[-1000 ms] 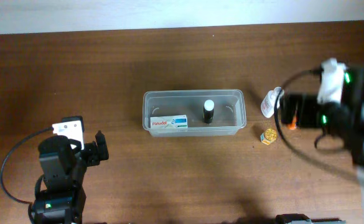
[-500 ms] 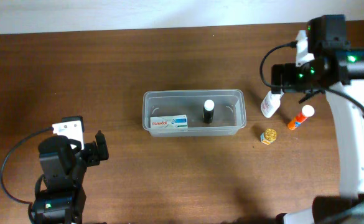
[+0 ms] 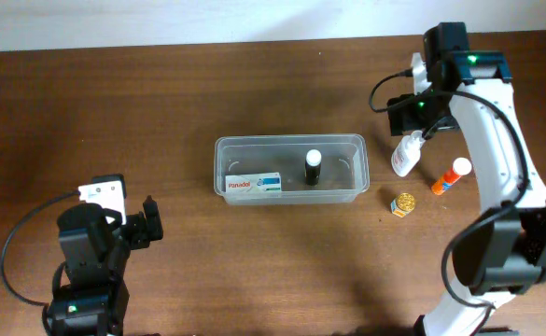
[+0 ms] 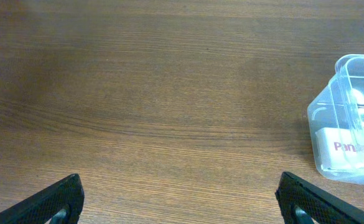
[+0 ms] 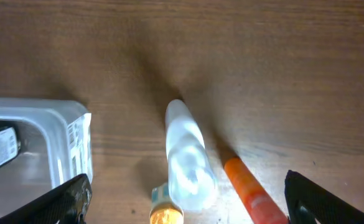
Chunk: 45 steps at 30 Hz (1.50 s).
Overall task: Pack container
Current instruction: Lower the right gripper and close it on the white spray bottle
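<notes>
- Swung in from right edge: right gripper [image 5: 191, 202], jaws wide, over one white bottle [image 5: 186, 155].
- Left gripper [image 4: 182, 202]: wide too, empty.
- Container [image 3: 291, 141], mid-bench: clear, rimmed, rounded corners.
- Inside: one box [image 3: 255, 184], one black bottle [image 3: 313, 168].
- Toward right edge: one orange stick [image 3: 449, 176], one gold jar [image 3: 403, 203], perhaps.

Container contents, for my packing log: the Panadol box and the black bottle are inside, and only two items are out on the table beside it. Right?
No: three items are out, not two. The overhead view shows the white bottle, the orange stick and the gold-topped jar on the table beside the container; the Panadol box and black bottle are inside.
</notes>
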{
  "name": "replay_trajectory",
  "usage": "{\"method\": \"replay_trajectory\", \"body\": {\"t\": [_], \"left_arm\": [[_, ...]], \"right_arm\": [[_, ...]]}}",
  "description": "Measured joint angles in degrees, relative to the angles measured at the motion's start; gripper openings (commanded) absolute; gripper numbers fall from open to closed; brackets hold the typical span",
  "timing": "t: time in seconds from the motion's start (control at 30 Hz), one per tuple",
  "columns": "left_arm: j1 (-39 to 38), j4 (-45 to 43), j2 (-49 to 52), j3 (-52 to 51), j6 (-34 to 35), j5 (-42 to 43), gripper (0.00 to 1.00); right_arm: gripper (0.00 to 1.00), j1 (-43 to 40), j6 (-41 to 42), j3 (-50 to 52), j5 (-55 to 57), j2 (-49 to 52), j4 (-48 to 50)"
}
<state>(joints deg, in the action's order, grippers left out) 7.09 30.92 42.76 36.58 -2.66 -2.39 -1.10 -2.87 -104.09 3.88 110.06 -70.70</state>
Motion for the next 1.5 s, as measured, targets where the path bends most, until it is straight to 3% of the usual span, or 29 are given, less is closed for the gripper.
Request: {"method": "replay_trajectory", "body": {"t": [0.27,0.9,1.5], "left_arm": [[0.0,0.0,0.0,0.0,0.0,0.0,1.0],[0.0,0.0,0.0,0.0,0.0,0.0,0.99],[0.0,0.0,0.0,0.0,0.0,0.0,0.99]], "right_arm": [[0.7,-0.1,-1.1,0.0,0.0,2.8,1.0],[0.64,-3.2,-1.5,0.1,-1.6,3.1,0.1],[0.64,-3.2,-3.8,8.1,-4.7,3.1,7.0]]}}
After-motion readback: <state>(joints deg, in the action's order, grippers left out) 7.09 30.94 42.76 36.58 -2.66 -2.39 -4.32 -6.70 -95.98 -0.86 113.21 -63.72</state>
